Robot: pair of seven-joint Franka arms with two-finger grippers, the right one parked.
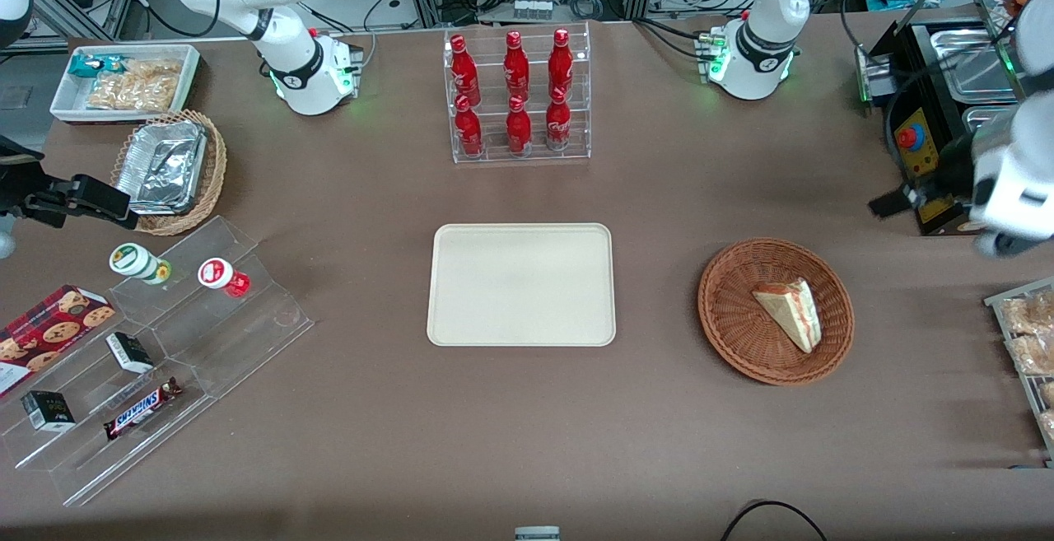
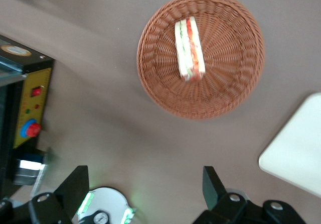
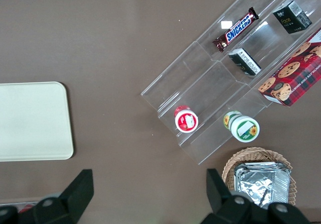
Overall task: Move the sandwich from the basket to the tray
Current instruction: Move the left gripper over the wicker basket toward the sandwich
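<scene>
The sandwich (image 1: 792, 310) (image 2: 189, 48), a pale wedge with red and green filling, lies in the round reddish-brown basket (image 1: 735, 335) (image 2: 225, 83). The cream tray (image 1: 520, 284) (image 2: 301, 143) sits bare at the table's middle, beside the basket toward the parked arm's end. My left gripper (image 1: 893, 202) (image 2: 145, 189) hangs high over the table, farther from the front camera than the basket and toward the working arm's end, next to the black control box. Its fingers (image 2: 75, 184) stand wide apart with bare table and a white arm base showing between them.
A black control box with a red button (image 1: 916, 144) (image 2: 29, 118) stands close to the gripper. A wire rack of baked goods (image 1: 1029, 343) lies at the working arm's end. A bottle rack (image 1: 518, 96) stands above the tray. A clear snack stand (image 1: 165, 343) and foil-container basket (image 1: 169, 170) lie toward the parked arm.
</scene>
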